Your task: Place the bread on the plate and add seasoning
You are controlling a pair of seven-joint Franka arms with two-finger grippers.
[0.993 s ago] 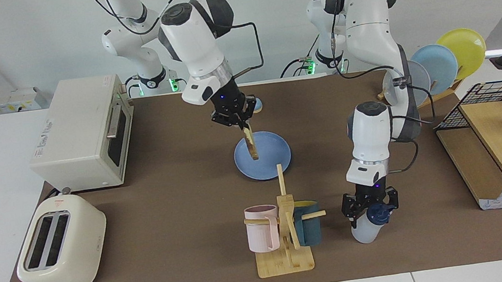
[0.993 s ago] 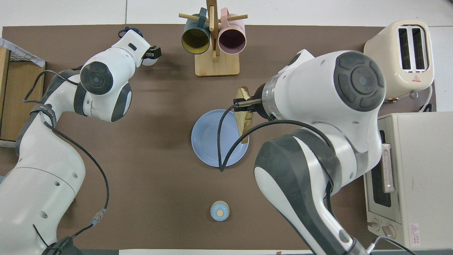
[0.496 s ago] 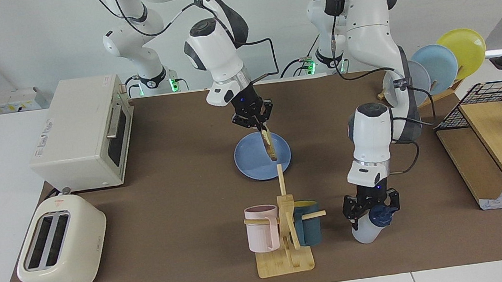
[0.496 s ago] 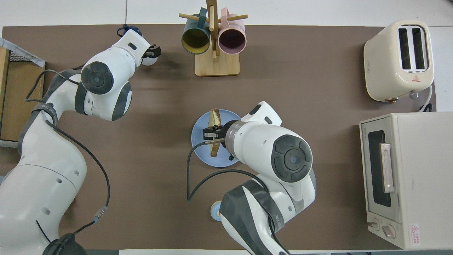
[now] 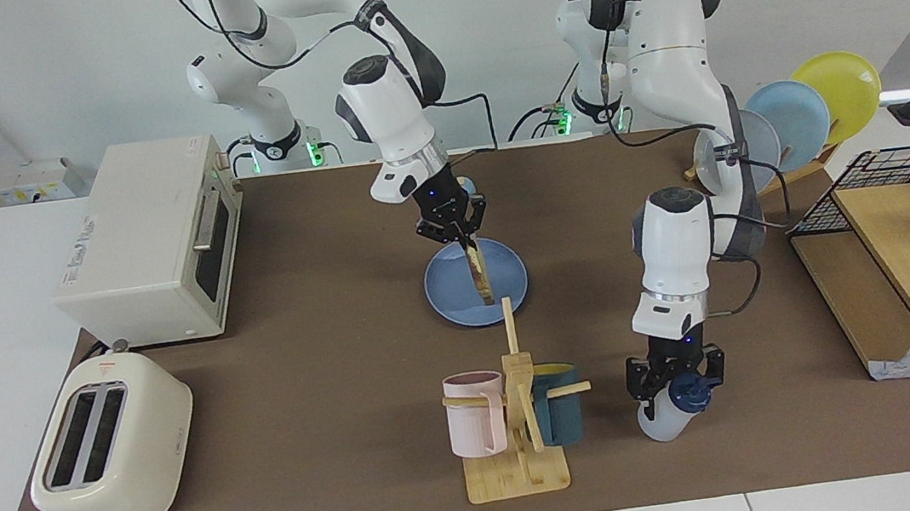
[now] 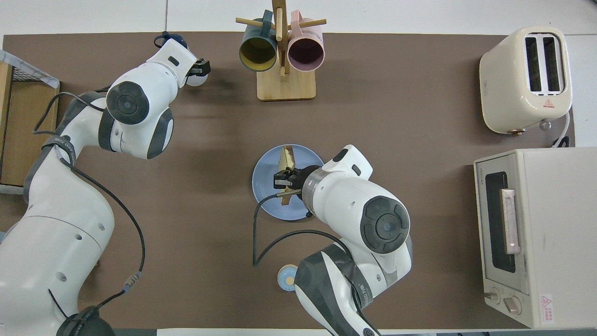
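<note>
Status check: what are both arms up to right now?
Right gripper shut on bread, edge-down over plate. Left gripper around seasoning. Nothing in the way.

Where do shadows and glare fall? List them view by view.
Facing view: even, soft light; faint shadows at the foot of the toaster and the seasoning; no glare on the plate. Overhead view: the left arm casts a broad soft shadow on the brown mat; the right arm hides part of the plate.
</note>
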